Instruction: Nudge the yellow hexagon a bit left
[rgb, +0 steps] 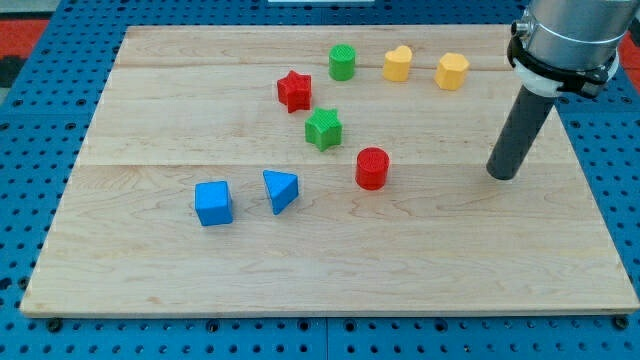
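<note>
Resting on the pale wooden board (300, 270), my tip (501, 176), the lower end of a straight dark rod, touches no block and carries no jaws to spread or press.

- Yellow plastic hexagon block (452, 71): up the view and slightly to the view's left of my tip, well apart, near the board's top edge.
- Yellow heart-shaped block (398, 64): just left of the hexagon, farther from my tip.
- Green cylinder (343, 62): farther left in the same top row.
- Red cylinder (372, 168): level with my tip, to its left, the nearest block in that direction.
- Green star (323, 129) and red star (294, 91): up and left.
- Blue triangular prism (280, 190) and blue cube (213, 203): far left, slightly lower.
</note>
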